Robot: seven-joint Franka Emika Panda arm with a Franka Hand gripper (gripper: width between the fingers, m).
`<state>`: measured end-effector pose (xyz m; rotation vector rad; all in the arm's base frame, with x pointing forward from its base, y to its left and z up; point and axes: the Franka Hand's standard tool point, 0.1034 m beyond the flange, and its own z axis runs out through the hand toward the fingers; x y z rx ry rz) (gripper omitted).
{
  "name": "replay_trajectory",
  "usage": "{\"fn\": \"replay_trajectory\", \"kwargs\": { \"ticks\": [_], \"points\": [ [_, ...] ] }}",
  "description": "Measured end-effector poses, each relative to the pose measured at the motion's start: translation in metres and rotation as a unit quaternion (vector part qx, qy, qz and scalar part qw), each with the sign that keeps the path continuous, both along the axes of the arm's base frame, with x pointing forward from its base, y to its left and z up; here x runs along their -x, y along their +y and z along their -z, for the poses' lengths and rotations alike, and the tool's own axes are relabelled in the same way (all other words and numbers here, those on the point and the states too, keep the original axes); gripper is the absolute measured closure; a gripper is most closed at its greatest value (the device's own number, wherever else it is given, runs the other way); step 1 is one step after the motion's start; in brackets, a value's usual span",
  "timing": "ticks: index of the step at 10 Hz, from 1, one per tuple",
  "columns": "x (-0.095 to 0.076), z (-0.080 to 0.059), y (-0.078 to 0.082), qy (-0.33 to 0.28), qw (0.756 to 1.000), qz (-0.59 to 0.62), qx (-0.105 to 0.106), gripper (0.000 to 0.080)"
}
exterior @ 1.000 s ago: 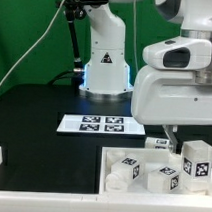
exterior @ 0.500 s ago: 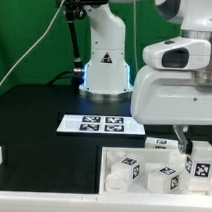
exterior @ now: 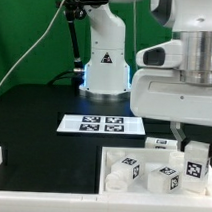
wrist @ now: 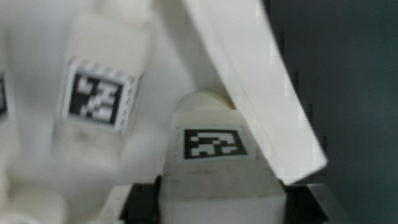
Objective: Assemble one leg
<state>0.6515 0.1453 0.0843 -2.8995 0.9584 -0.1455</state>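
Wrist view: the leg (wrist: 222, 150) was seen closely flanked by jaws of the gripper (wrist: 219, 200), apparently clamping it; lifting and fitting were judged not yet done.

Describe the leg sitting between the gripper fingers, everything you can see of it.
The leg is a small white boxy post, taller than wide and plastic-looking, with a black-and-white square tag on its facing side. It stands upright at the exterior view's right end of the white tray, next to other tagged white parts. The gripper straddles it from above, one finger on each side. The fingers appear to press on it.
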Motion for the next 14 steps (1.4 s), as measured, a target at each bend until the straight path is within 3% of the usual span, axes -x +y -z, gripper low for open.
{"fn": "replay_trajectory", "kwargs": {
  "ticks": [3, 6, 7, 8, 9, 10, 14],
  "points": [
    [-0.0006, 0.0009, 0.0001, -0.001, 0.981, 0.194, -0.031, 0.0518],
    [-0.003, 0.0006, -0.0004, 0.015, 0.962, 0.269, -0.04, 0.0517],
    [-0.0028, 0.001, -0.0003, 0.014, 0.964, 0.263, -0.039, 0.0437],
    [-0.0029, 0.0009, -0.0005, 0.013, 0.969, 0.244, -0.037, 0.0297],
    [-0.0031, -0.0009, -0.0012, 0.013, 0.974, 0.225, -0.035, 0.0297],
    [-0.003, -0.0012, -0.0022, 0.011, 0.984, 0.177, -0.028, 0.0183],
    [-0.0025, -0.0011, -0.0005, -0.002, 0.999, -0.042, -0.002, 0.0151]
  ]
}}
